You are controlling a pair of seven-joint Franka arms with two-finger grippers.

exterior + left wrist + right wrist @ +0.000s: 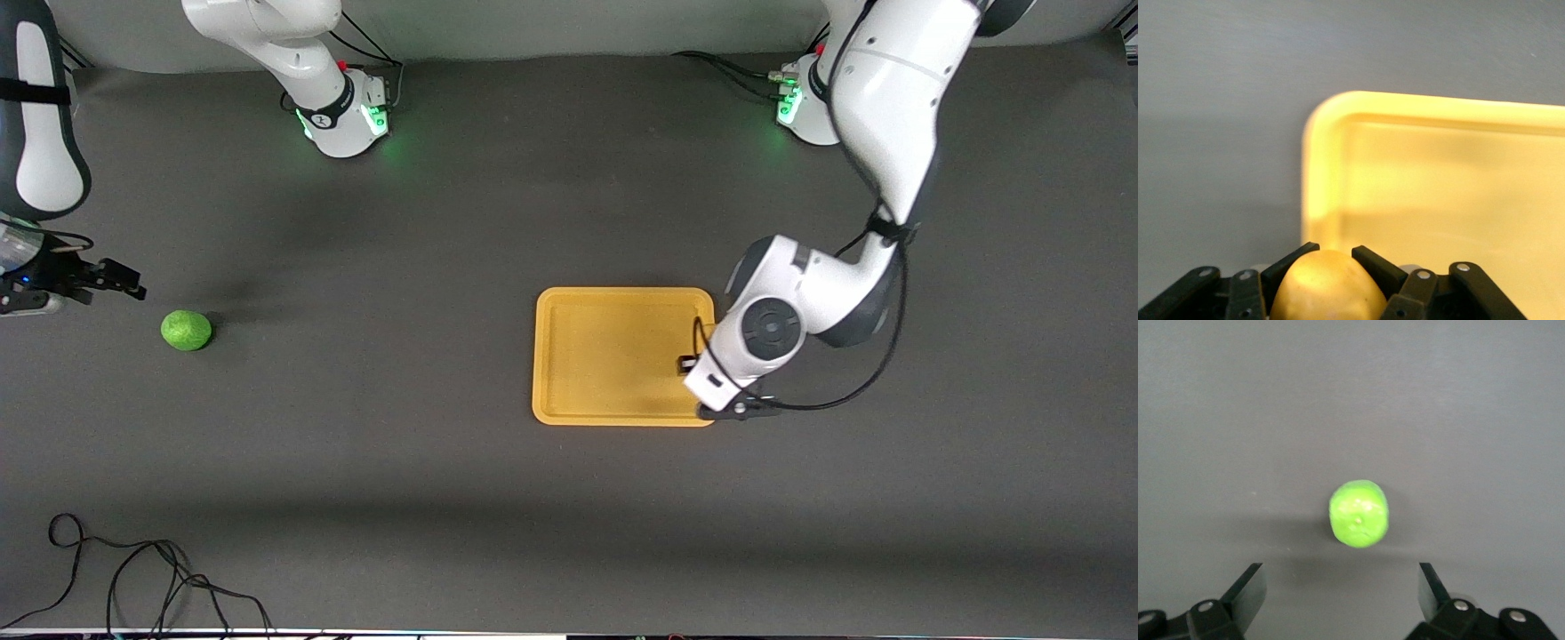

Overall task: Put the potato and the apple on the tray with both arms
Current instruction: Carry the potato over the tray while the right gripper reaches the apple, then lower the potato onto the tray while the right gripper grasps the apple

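The yellow-orange tray (605,356) lies flat at the table's middle. My left gripper (689,363) is low over the tray's edge toward the left arm's end, mostly hidden under its white wrist. In the left wrist view this gripper (1335,257) is shut on the yellow-orange potato (1325,290), with the tray's floor (1438,193) and one rounded corner ahead of it. The green apple (187,330) rests on the table toward the right arm's end. My right gripper (124,281) hangs beside it. In the right wrist view the gripper (1341,587) is open and empty, with the apple (1359,513) ahead of the fingertips.
A loose black cable (133,569) lies on the dark grey table near the front camera, toward the right arm's end. The left arm's black cable (853,382) loops beside the tray.
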